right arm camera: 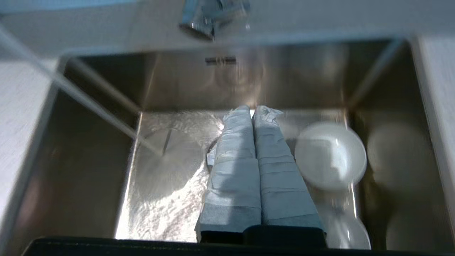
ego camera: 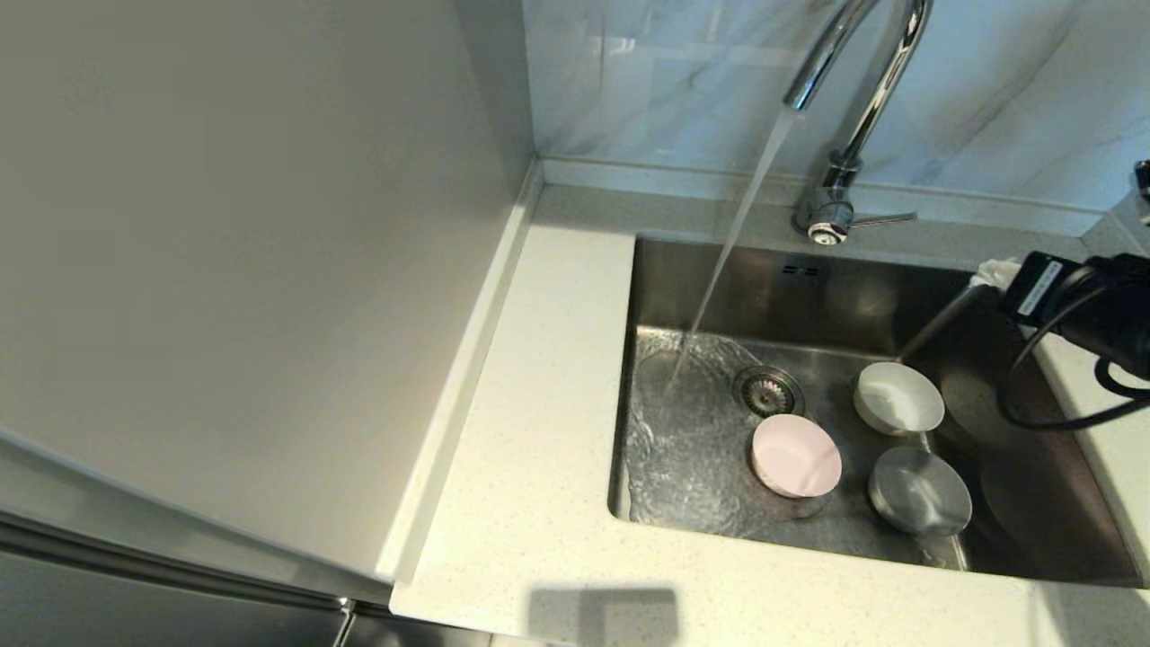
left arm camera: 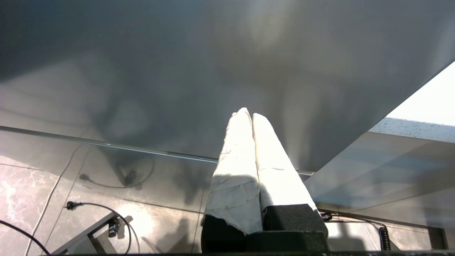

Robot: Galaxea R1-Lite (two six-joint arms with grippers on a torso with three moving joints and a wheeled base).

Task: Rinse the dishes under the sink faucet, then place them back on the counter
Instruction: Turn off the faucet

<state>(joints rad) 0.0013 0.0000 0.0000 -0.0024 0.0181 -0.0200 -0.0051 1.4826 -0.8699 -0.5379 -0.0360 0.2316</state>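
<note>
Three bowls sit on the floor of the sink [ego camera: 1060, 548]: the pink bowl [ego camera: 796, 455] near the middle, just beside the drain [ego camera: 768, 391]; the white bowl [ego camera: 897, 397] toward the back right; the grey bowl [ego camera: 919, 492] toward the front right, close to the front wall. All three are apart from one another. Water runs from the faucet [ego camera: 862, 108] and lands on the left half of the basin, missing every bowl.

The right gripper [right arm camera: 254, 117] hangs over the sink near its right edge, its taped fingers pressed together and holding nothing. The left gripper [left arm camera: 248, 115] is parked below the counter [ego camera: 539, 431], fingers also together.

Risks, as I judge them: the fingers must part before any grasp, or they will only shove a bowl. The bowls are smooth and wet, so a rim pinch may slip. The grey and white bowls lie near each other, so reaching for one could knock the other. Held under the stream at a tilt, a bowl may splash water onto the counter.
</note>
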